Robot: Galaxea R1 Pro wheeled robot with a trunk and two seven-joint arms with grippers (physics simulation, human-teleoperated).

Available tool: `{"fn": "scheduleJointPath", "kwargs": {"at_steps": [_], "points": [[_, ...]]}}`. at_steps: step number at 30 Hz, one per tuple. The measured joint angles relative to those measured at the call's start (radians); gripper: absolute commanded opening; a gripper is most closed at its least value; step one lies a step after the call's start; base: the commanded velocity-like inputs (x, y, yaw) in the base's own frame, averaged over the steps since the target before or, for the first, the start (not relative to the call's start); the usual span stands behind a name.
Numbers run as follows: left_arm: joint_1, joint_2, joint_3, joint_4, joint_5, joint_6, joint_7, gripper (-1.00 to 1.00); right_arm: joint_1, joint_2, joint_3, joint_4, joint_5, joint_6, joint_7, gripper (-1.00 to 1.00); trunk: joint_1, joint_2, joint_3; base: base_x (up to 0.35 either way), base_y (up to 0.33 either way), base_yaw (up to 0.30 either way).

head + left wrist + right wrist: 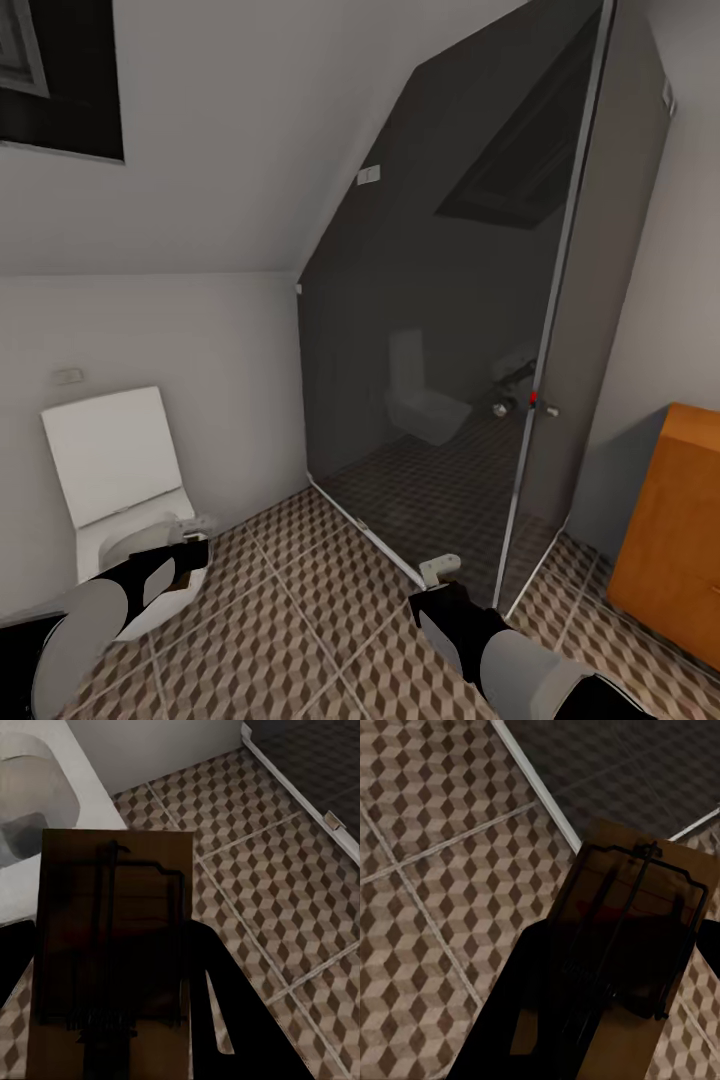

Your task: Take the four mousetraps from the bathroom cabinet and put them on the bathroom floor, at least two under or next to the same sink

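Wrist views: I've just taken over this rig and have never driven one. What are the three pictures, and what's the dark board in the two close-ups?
The wide picture comes from the robot's head camera, looking down over both arms in a bathroom: a toilet at left, a dark glass shower enclosure ahead, an orange-brown cabinet at right, on cube-patterned floor tiles. The other two come from cameras near each gripper. The left gripper is shut on a mousetrap, a flat wooden board with a wire spring. The right gripper is shut on another mousetrap. Both traps are held above the floor.
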Motion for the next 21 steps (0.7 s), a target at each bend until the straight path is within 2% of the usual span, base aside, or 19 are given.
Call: {"fn": "scheduleJointPath", "kwargs": {"at_steps": [21], "points": [[0.000, 0.001, 0.000, 0.000, 0.000, 0.000, 0.000, -1.00, 0.000, 0.000, -0.001, 0.000, 0.001, 0.000, 0.000, -1.00, 0.000, 0.000, 0.000, 0.000, 0.000, 0.300]]}}
